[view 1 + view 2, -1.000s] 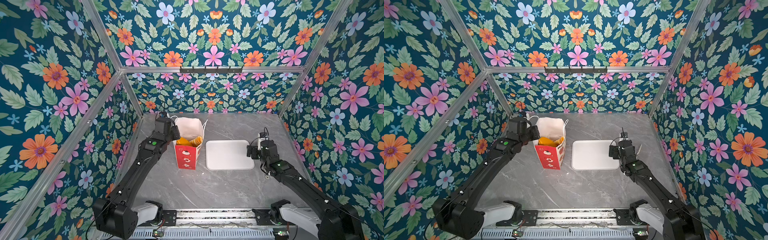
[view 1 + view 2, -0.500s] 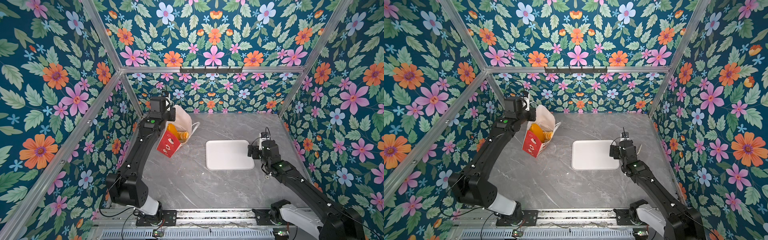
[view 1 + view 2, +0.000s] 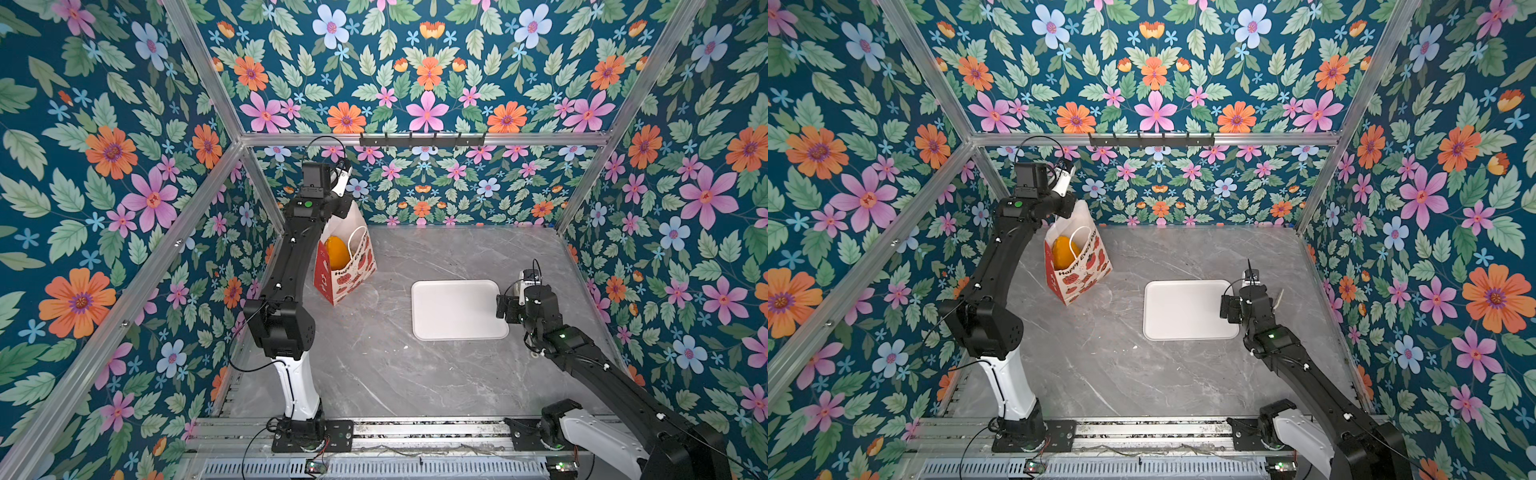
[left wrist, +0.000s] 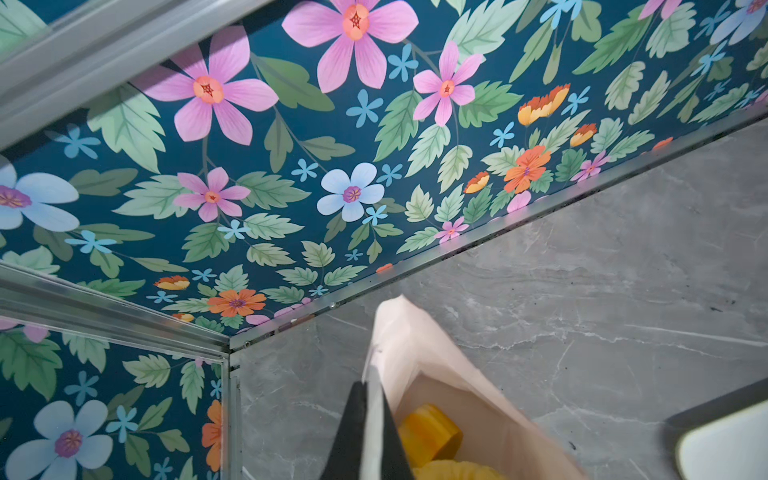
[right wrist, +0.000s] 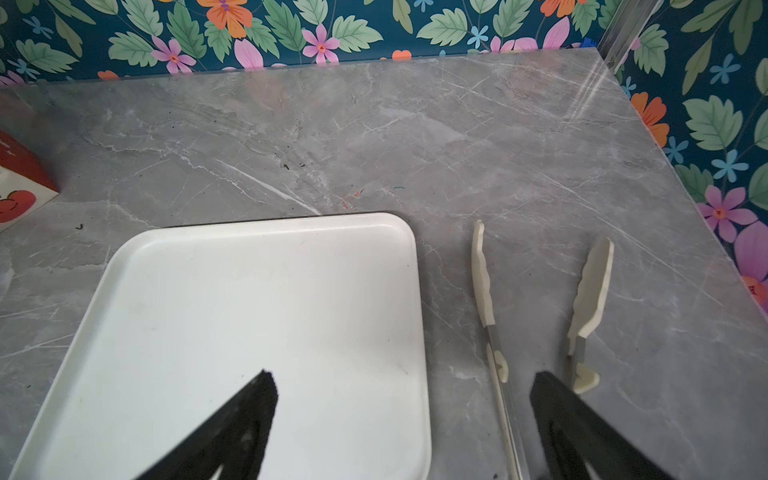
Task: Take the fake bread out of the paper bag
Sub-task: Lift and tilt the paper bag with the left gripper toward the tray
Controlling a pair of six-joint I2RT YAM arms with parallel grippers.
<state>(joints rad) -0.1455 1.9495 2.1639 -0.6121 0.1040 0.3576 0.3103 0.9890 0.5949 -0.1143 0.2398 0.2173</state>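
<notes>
Bag [image 3: 353, 266] lifted; only wrist views show left gripper [image 4: 370, 390] pinching rim, right gripper [image 5: 403, 376] agape.

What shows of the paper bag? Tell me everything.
The paper bag is tall and narrow: red side, pale front with red cartoon pictures and lettering, white inside, white cord handle. It hangs tilted, mouth open, at the far left of the table. The left gripper, shut, pinches its upper rim. Golden fake bread lies inside. Whether its bottom corner touches the table cannot be told.
</notes>
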